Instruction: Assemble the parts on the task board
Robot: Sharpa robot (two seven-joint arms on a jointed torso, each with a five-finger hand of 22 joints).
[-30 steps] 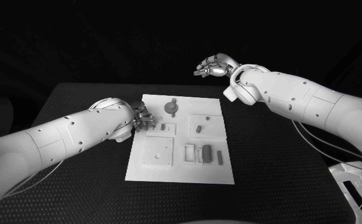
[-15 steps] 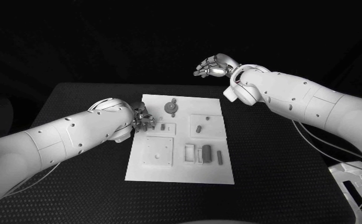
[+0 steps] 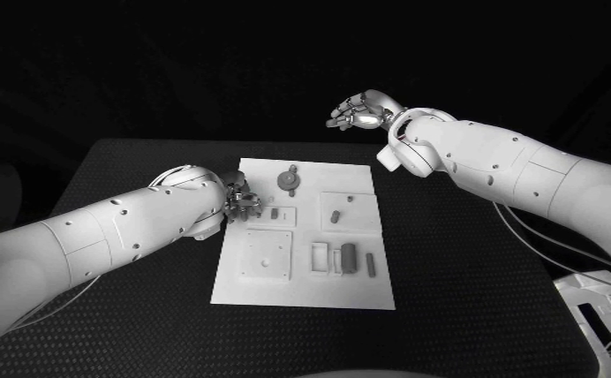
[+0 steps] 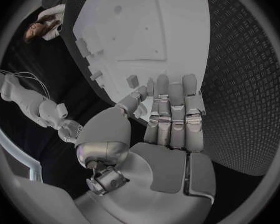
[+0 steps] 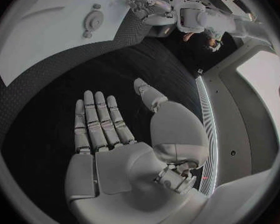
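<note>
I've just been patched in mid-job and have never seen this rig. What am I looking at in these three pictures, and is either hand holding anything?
It is a two-armed robot at a black table. One picture looks down from its head; the two round ones come from cameras at each wrist. The white task board lies mid-table with small grey parts on it. The left hand is at the board's left edge, fingers curled down at a part; whether it grips is unclear. The right hand is raised beyond the board, open, holding nothing.

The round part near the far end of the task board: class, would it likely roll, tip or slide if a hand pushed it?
The round part lies flat on the task board, so it probably would not tip or roll. It would likely slide, as the board looks smooth. Being small, it is probably light.
</note>
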